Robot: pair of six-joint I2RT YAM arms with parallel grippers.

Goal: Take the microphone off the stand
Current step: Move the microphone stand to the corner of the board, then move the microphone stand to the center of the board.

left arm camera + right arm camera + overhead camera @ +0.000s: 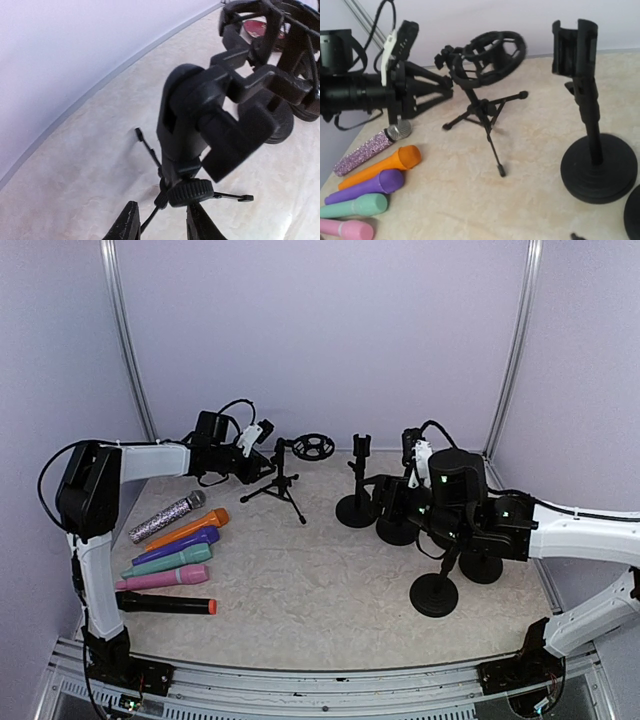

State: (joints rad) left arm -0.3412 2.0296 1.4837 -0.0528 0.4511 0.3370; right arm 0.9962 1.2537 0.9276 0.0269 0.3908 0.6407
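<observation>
6 microphones are laid side by side on the left of the beige worktop: a glittery one, an orange one, a purple one, a teal one, a pink one and a black one. Just behind them, a black tripod stand topped by a ring-shaped shock mount is seen upright. The left tool is just short of the stand's stem, which is not between its fingers. The right tool is among black round-base stands, and it is open.
</observation>
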